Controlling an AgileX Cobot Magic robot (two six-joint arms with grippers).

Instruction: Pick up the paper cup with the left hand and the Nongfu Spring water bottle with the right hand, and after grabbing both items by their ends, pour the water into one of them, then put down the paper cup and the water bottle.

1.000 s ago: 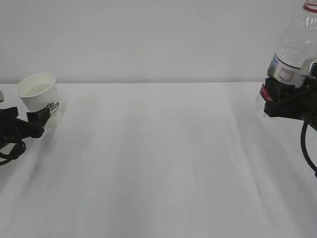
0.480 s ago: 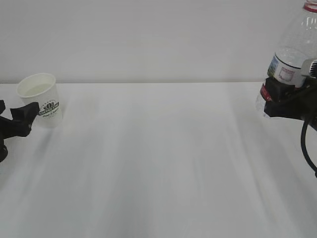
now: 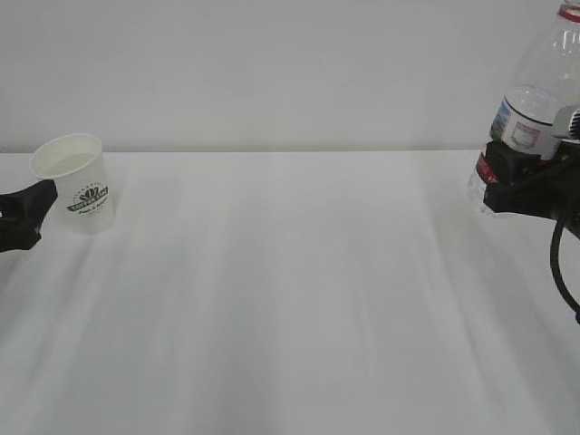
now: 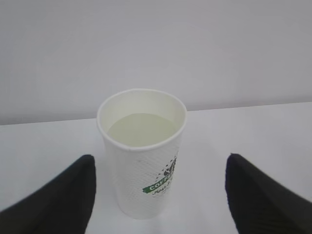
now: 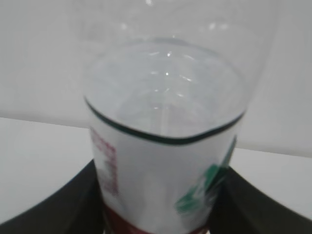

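Right now your paper cup point(image 3: 78, 184) stands upright on the white table point(image 3: 290, 299) at its far left, close to the back edge, with its green logo facing the front. Looking down from the left wrist, you see water point(image 4: 142, 130) filling the cup point(image 4: 142, 155) fairly near the rim. Your left hand point(image 3: 20, 217) sits just beside the cup, at the left border of the outside view. Its fingers point(image 4: 58, 195) are spread wide, one on each side of the cup, and neither touches the dimpled wall; they hold nothing.

Over on the far right, your right hand point(image 3: 526, 186) has the water bottle point(image 3: 539, 100) clamped around its lower labelled part. The bottle is lifted off the table and leans a little, with its red neck ring at the top border of the view. From the right wrist you see the dark fingers point(image 5: 58, 204) pressed against both sides of the bottle's point(image 5: 165, 131) white and red label. Cup and bottle are well apart, at opposite ends of the table.
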